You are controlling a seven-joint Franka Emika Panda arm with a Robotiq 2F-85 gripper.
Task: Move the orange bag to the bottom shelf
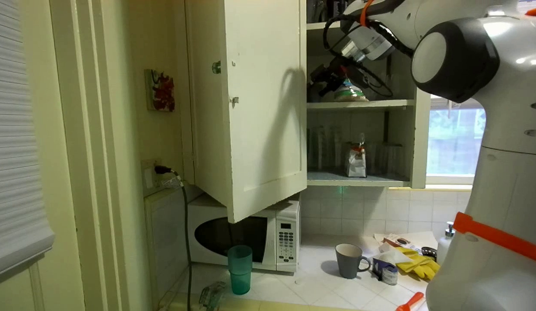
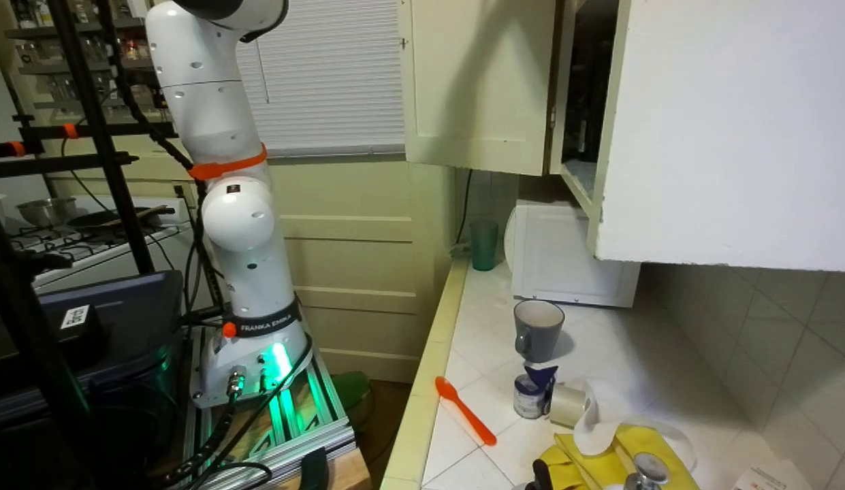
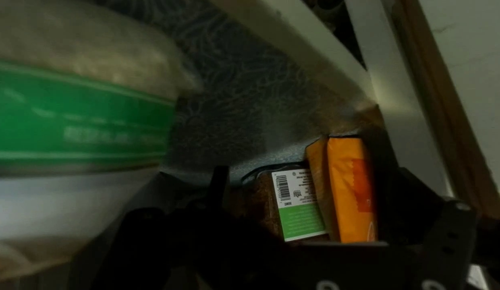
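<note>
Orange bag [image 3: 352, 189] is in the cupboard [image 1: 420, 138], on the shelf [image 1: 363, 104] above the bottom shelf [image 1: 358, 183], next to a pack [image 3: 268, 197] with a label [image 3: 302, 219]. My fingers [image 3: 219, 187] are spread wide, holding nothing; the bag shows between them.

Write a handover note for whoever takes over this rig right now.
Gripper: open, nothing held, reaching in above the middle shelf.
Orange bag: between the jaws as the wrist view shows it, beside a package with a white-and-green label; apparently on the middle shelf. I can't make it out in either exterior view.
Bottom shelf: carries a white bag with a reddish top.
Done: gripper looks roughly lined up with the orange bag; no grip yet.
Left: close on it, lift it out, set it on the bottom shelf, minding the green-banded bag close by.
</note>
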